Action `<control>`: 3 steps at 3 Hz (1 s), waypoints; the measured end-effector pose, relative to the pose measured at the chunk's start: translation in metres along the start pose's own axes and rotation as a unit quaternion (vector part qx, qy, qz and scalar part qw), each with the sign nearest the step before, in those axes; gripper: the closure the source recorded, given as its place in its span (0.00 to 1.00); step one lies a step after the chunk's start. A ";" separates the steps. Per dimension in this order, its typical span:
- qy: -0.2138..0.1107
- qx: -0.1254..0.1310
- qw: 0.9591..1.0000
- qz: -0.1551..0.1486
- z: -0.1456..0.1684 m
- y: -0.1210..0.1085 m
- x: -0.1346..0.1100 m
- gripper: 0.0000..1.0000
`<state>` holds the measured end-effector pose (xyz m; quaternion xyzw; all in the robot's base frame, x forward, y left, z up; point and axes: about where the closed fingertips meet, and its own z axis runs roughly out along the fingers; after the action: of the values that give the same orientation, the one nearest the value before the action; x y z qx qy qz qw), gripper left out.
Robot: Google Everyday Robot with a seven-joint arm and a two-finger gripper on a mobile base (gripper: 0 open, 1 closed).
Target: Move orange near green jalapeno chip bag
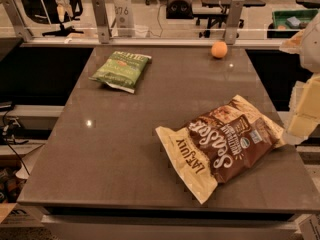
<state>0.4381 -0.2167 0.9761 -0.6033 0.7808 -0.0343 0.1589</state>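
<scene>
The orange (219,49) is a small round fruit at the far edge of the brown table (115,149), right of centre. The green jalapeno chip bag (121,70) lies flat at the far left of the table, well apart from the orange. My gripper (303,111) shows as pale cream blocks at the right edge of the view, beside the table's right side and above the corner of a brown-and-cream bag. It is well in front of and to the right of the orange and holds nothing that I can see.
A large brown-and-cream chip bag (222,141) lies at the front right of the table. A glass barrier with metal posts (100,20) runs along the far edge. Office chairs and desks stand beyond it.
</scene>
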 end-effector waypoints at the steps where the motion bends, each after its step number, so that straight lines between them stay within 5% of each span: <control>1: 0.000 0.001 1.000 0.000 -0.001 -0.001 0.000 0.00; 3: -0.002 -0.007 1.000 0.009 0.013 -0.047 0.001 0.00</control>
<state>0.4852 -0.2280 0.9755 -0.5976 0.7859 -0.0262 0.1566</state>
